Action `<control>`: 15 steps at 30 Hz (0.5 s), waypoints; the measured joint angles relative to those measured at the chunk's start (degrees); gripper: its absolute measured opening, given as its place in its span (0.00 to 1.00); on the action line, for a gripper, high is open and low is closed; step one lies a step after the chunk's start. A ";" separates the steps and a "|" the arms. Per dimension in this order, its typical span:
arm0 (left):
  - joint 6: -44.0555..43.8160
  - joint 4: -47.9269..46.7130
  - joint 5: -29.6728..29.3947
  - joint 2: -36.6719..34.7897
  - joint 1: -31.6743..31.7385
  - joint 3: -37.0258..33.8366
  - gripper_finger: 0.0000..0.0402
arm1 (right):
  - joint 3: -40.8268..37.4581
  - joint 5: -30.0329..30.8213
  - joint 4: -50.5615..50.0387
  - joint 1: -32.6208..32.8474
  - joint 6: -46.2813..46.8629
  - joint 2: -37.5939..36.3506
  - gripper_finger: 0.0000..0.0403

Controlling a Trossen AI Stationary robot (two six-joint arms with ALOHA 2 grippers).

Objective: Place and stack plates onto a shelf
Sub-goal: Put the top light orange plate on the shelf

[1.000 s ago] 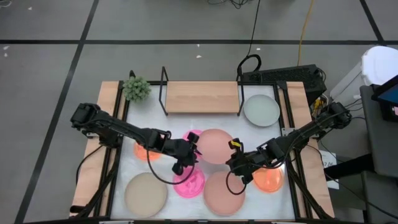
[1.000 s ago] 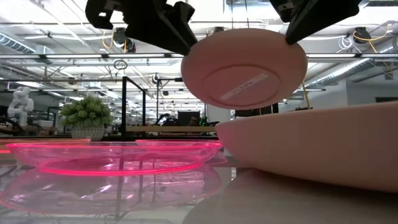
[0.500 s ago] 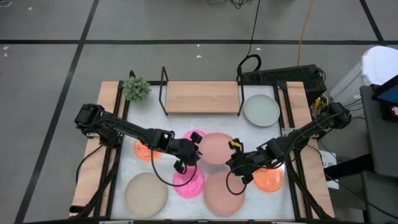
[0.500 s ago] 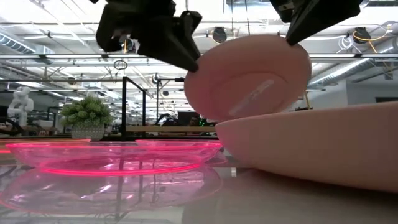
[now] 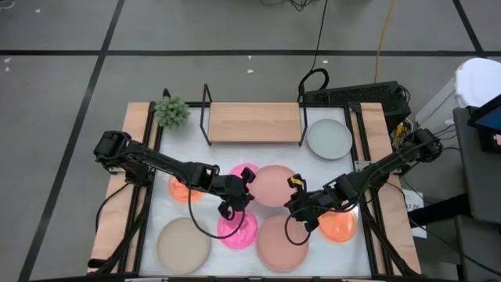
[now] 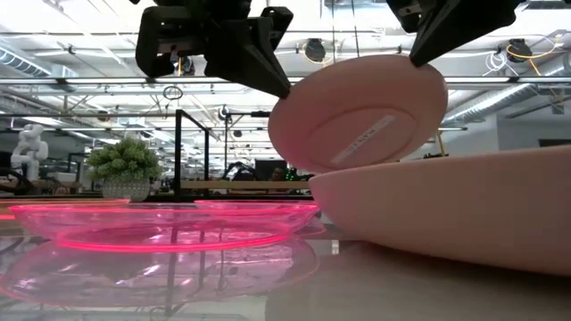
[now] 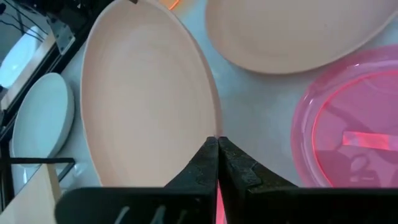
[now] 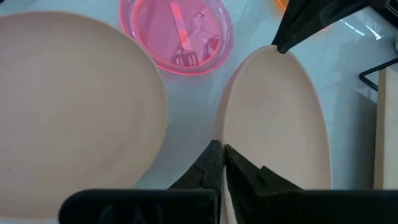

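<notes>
We see the left claw (image 5: 244,186) and right claw (image 5: 294,193) clamped together on opposite rims of the dusty pink plate (image 5: 271,185), held above the white desk (image 5: 211,157), near the shelf (image 5: 254,121).

A matte dusty-pink round plate (image 6: 357,111) is showing no shine; glossy translucent hot-pink plastic plates (image 6: 161,223) are reflecting in the smooth white surface (image 6: 357,276).
</notes>
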 joint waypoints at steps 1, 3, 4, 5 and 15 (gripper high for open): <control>0.12 0.02 0.00 0.00 0.00 0.00 0.01 | 0.00 0.00 0.14 0.00 -0.15 0.00 0.00; -0.26 0.06 0.61 0.00 0.00 -0.02 0.01 | 0.00 -0.05 0.32 0.00 -0.15 0.00 0.00; -0.88 0.15 0.98 0.00 0.00 -0.02 0.01 | 0.00 -0.09 0.28 0.00 -0.16 0.00 0.00; -1.68 0.29 1.18 0.00 0.00 -0.02 0.01 | 0.00 -0.11 0.28 0.02 -0.16 0.00 0.00; -5.75 3.69 1.48 0.61 -0.11 -0.07 0.22 | -0.01 0.07 0.44 0.00 -0.28 0.00 0.00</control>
